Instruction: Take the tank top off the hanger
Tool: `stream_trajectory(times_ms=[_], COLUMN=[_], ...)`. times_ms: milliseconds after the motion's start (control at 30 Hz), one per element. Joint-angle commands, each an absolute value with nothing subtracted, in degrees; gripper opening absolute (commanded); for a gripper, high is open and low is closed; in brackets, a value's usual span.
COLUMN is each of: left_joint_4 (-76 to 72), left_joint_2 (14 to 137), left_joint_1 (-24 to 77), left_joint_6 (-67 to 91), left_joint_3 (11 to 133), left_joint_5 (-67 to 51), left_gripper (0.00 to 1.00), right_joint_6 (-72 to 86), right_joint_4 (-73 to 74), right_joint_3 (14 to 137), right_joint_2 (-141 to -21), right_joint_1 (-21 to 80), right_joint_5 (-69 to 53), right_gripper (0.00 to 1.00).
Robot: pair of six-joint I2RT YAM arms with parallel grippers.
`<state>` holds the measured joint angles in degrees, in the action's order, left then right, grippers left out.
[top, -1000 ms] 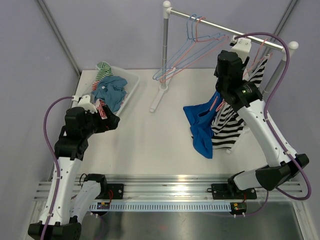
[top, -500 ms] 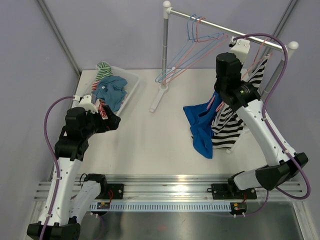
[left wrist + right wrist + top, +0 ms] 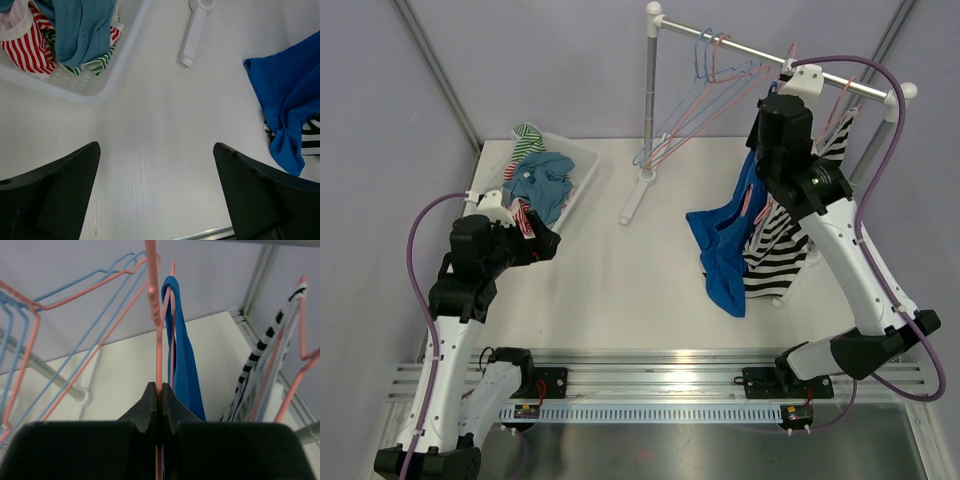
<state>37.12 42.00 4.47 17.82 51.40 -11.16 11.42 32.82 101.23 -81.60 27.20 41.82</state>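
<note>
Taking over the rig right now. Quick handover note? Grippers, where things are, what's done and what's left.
Right gripper: jaws shut on the wire of the pink hanger, up by the rail.
Left gripper: jaws wide open and holding nothing, above the table near the basket of clothes.
Blue tank top: on that hanger, a strap looped over the wire, body hanging down beside the striped top.
Done: hanger gripped.
Left: get the straps off the hanger and the top free. The left arm is probably needed to pull the fabric.
</note>
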Motion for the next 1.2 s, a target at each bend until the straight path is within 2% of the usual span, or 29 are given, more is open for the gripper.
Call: stream_trajectory(times_ms=[0,167,433,533,667,800,867,1100,1167], left_joint_4=[34.5,35.2,39.2,40.0,40.0,31.6,26.1,20.8,19.7], left_joint_2=[41.7,42.4,48.9,52.1,56.2,56.3,55.6,56.6,57.5], left_joint_1=[4.7,4.7,7.3,12.6,24.7,36.0,42.4,51.3,51.7], left_joint_6=[17.0,16.7,18.9,20.4,22.5,22.1,19.7,15.0,14.9], left_joint_3=[52.8,54.4,67.4,74.0,79.2,79.0,77.0,71.0,70.0], left_joint_5=[-10.2,-9.0,-9.4,-5.6,1.7,4.9,6.1,13.6,14.8], left_gripper=[0.99,0.99,0.99,0.99,0.99,0.99,0.99,0.99,0.99], right_joint_6=[13.3,15.4,18.3,16.7,15.3,15.7,15.8,16.3,17.3], right_joint_4=[29.8,31.4,33.0,36.4,37.7,30.9,30.4,28.2,25.8], right_joint_3=[105.7,102.2,91.4,90.5,86.0,78.2,77.3,74.0,72.3], right_joint_2=[-79.1,-74.6,-64.9,-63.3,-58.7,-54.2,-54.3,-53.8,-52.2], right_joint_1=[28.7,30.5,31.4,31.7,32.3,32.2,32.3,33.0,33.0], right_joint_5=[35.6,27.2,7.0,0.3,-8.9,-25.4,-29.6,-31.4,-26.0], right_gripper=[0.00,0.00,0.00,0.00,0.00,0.00,0.00,0.00,0.00])
